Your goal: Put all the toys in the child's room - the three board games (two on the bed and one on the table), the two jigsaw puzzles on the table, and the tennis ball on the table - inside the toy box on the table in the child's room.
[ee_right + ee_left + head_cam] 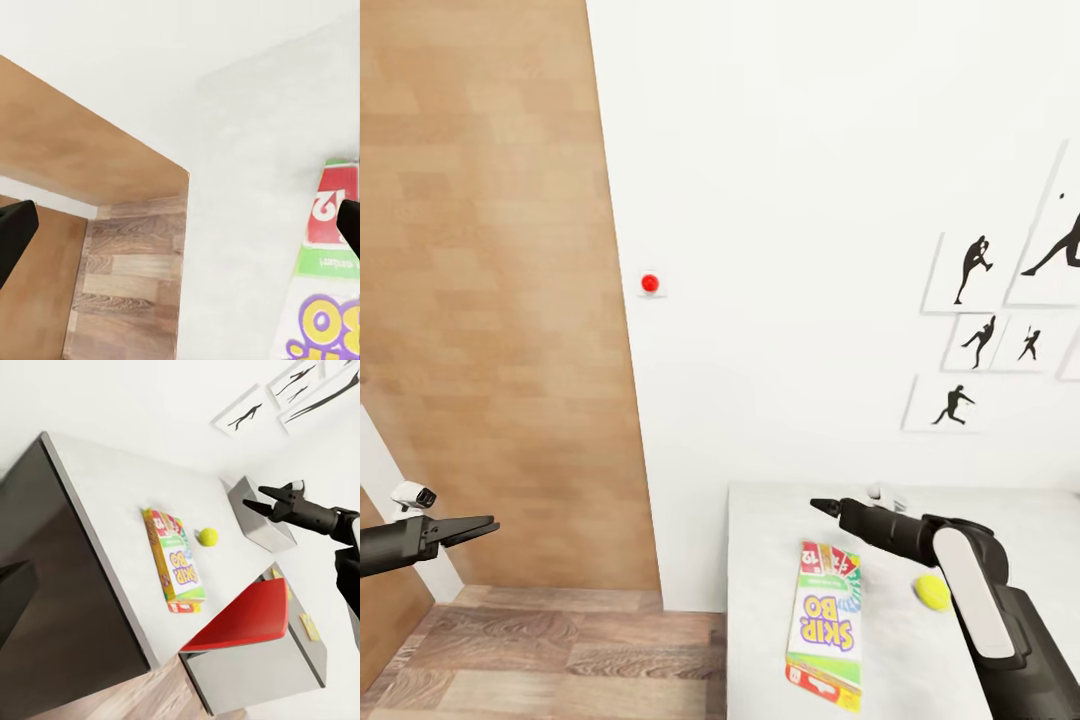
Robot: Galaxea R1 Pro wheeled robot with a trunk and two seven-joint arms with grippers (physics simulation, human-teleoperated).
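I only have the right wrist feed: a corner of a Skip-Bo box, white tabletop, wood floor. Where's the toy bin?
Observer: The toy bin shows in the left wrist view, on the light table against the wall, past the ball.
Operator: Ball near the box?
Observer: Yes. The tennis ball lies on the table beside the Skip-Bo box, a small gap between them, on the box's right in the head view.
Operator: Right gripper state?
Observer: The right gripper is open and empty, hovering by the Skip-Bo box.
Operator: Left arm?
Observer: The left gripper is off the table's left end, over the wood floor, holding nothing.
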